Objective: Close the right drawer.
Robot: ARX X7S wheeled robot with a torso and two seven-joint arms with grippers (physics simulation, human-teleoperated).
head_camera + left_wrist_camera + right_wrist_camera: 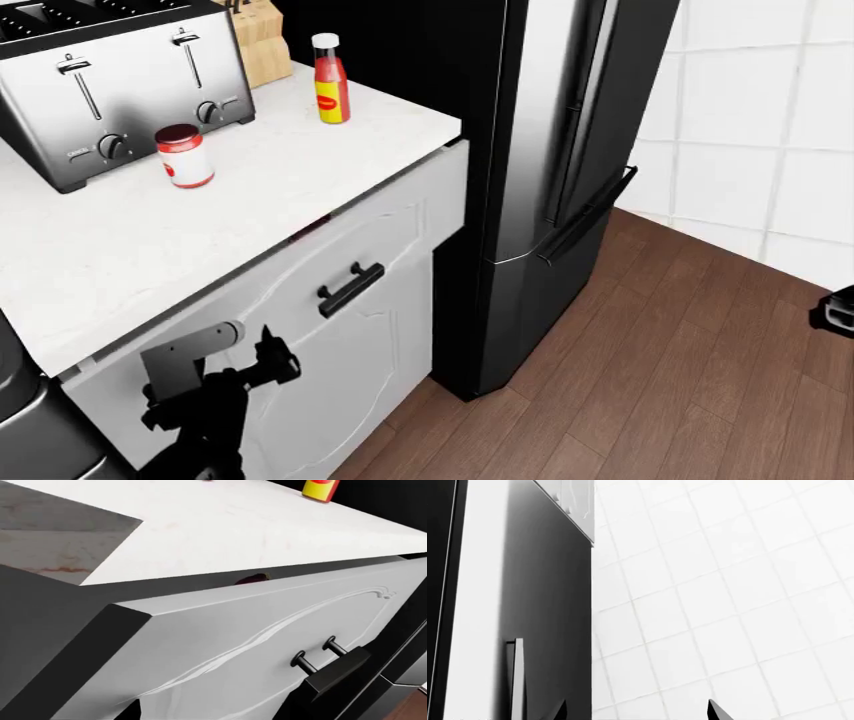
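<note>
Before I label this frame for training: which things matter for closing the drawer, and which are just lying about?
For the job:
right drawer, slightly open
black bar handle
left claw

Just lying about:
toaster
red jar
sauce bottle
fridge

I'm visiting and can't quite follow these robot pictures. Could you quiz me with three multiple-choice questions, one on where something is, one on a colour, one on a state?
1. Where does the red jar stand?
A. on the floor
B. on the counter in front of the toaster
C. inside the fridge

2. What colour is the right drawer's handle?
A. black
B. gold
C. white

3. How is the right drawer now?
A. shut flush
B. removed
C. slightly open

Answers: 1 B, it sits on the white top by the toaster. 2 A, a dark bar on the white front. 3 C, the left wrist view shows a gap under the counter edge.
</note>
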